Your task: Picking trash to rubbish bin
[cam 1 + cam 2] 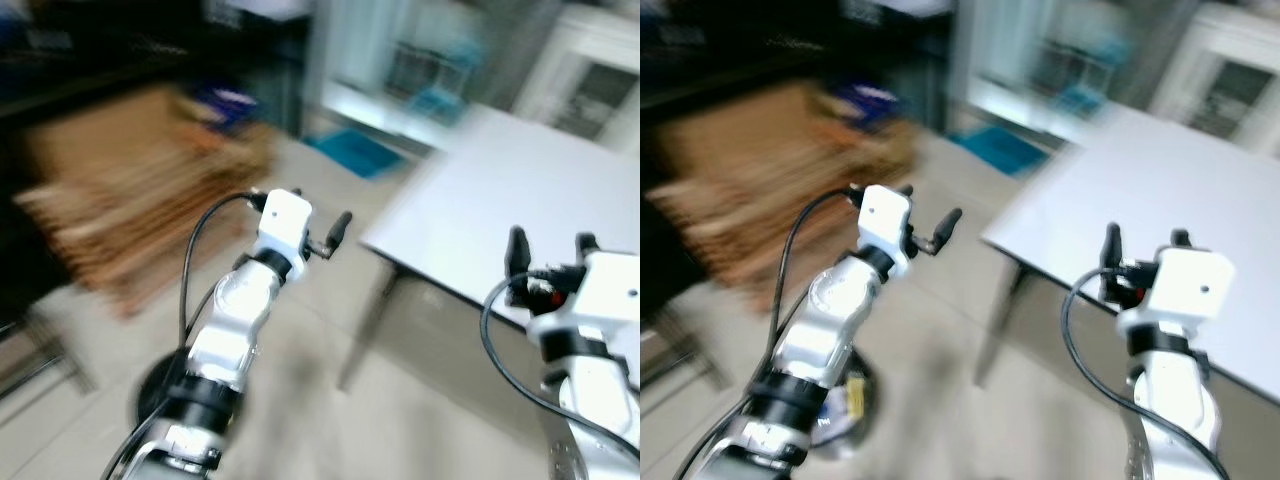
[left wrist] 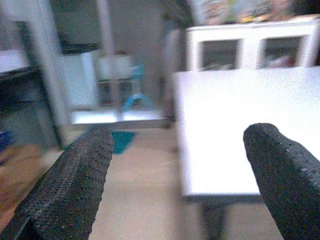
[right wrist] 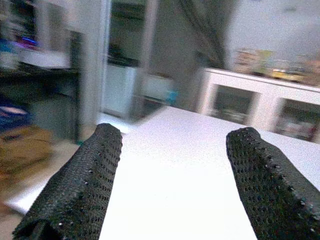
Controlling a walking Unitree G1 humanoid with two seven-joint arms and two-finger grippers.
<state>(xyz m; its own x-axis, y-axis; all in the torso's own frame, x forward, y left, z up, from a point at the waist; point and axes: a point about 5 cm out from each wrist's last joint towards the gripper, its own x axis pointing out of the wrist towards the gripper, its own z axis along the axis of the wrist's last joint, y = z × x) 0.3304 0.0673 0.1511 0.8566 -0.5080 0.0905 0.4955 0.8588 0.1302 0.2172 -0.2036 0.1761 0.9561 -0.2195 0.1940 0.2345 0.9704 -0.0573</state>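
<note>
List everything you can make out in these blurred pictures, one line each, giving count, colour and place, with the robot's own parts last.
Table: one, white, ahead on the robot's right.
Cardboard stack: one, brown, on the floor to the left.
Mat: one, teal, on the floor beyond the table corner.
Cabinet: one, white with glass doors, behind the table.
Left gripper: one, black fingers open, raised beside the table corner.
Right gripper: one, black fingers open, over the table.
</note>
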